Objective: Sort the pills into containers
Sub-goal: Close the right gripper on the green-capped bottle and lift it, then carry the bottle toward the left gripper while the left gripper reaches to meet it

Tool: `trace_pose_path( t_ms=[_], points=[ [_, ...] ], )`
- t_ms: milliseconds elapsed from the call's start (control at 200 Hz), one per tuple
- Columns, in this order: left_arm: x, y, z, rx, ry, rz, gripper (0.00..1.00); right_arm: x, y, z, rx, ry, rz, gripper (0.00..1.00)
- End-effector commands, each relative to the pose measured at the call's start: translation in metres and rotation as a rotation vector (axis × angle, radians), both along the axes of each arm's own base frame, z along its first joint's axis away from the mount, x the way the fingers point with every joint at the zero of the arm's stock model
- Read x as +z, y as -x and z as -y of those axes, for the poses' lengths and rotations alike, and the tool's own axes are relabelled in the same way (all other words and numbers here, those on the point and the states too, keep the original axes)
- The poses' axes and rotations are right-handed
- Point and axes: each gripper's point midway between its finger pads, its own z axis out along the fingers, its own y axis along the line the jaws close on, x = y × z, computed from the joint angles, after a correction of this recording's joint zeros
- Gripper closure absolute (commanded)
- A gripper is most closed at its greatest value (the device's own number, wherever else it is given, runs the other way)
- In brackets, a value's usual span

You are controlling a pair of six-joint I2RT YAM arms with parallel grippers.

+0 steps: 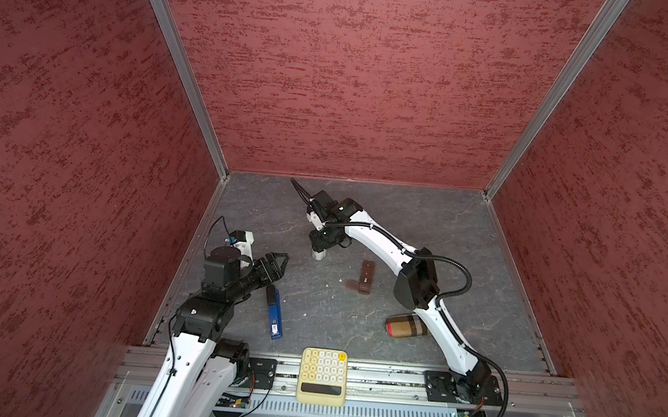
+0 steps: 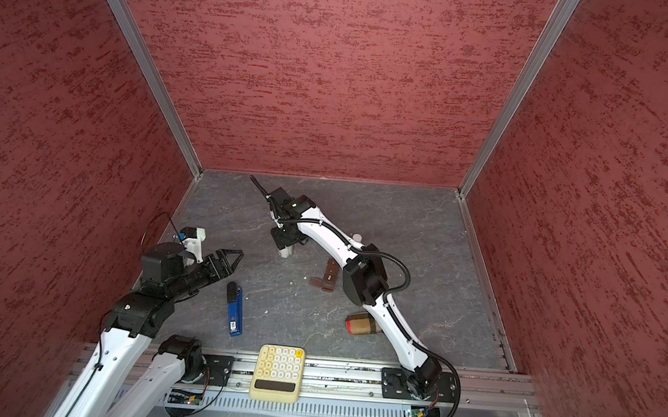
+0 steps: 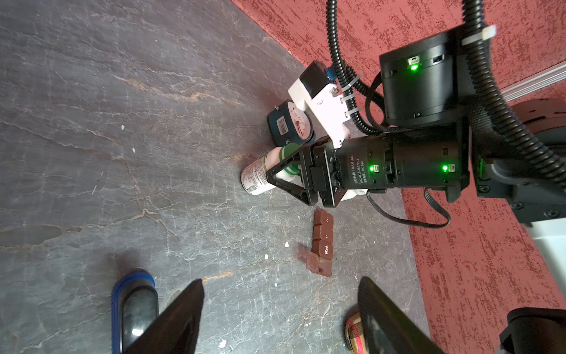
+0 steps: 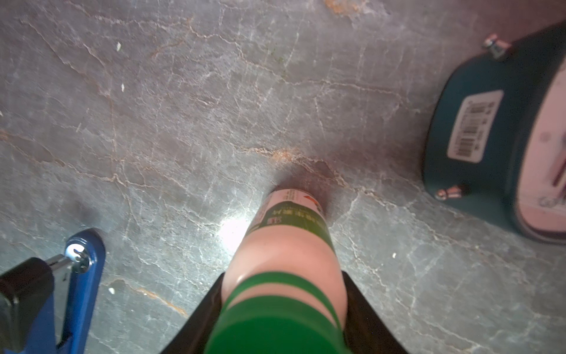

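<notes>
The containers (image 1: 366, 278) (image 2: 329, 275) (image 3: 323, 242) are a dark-brown strip of small square compartments lying mid-table, with one end lid flapped open. My right gripper (image 1: 317, 248) (image 4: 283, 294) points down left of the strip. It is shut on a white bottle with green bands (image 4: 284, 245) (image 3: 255, 177), whose base is at or near the table. My left gripper (image 1: 282, 260) (image 3: 281, 282) hovers open and empty at the left. Small white bits (image 3: 286, 244) lie near the strip, too small to tell whether they are pills.
A blue stapler (image 1: 274, 314) lies by my left arm. A yellow calculator (image 1: 322, 375) sits on the front rail. A tan plaid case (image 1: 406, 326) lies against my right arm. A teal round dial clock (image 4: 490, 138) stands beyond the bottle. Red walls enclose three sides.
</notes>
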Motion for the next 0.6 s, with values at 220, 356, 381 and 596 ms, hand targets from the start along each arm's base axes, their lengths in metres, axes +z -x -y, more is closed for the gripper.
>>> trace_pose_path(
  t_ms=[220,356,381,596],
  points=[
    [0.046,-0.004,0.03,-0.17,-0.006,0.358,0.2,0.139,0.034,0.014,-0.094,-0.331,0.042,0.57],
    [0.063,-0.004,0.055,-0.245,-0.059,0.545,0.2,0.162,0.049,0.055,-0.181,-0.416,0.041,0.58],
    [0.066,-0.005,0.06,-0.252,-0.07,0.575,0.2,0.164,0.051,0.063,-0.196,-0.434,0.038,0.58],
    [0.06,-0.011,0.132,-0.44,-0.164,0.707,0.2,0.187,0.086,0.119,-0.276,-0.557,0.011,0.58]
  ],
)
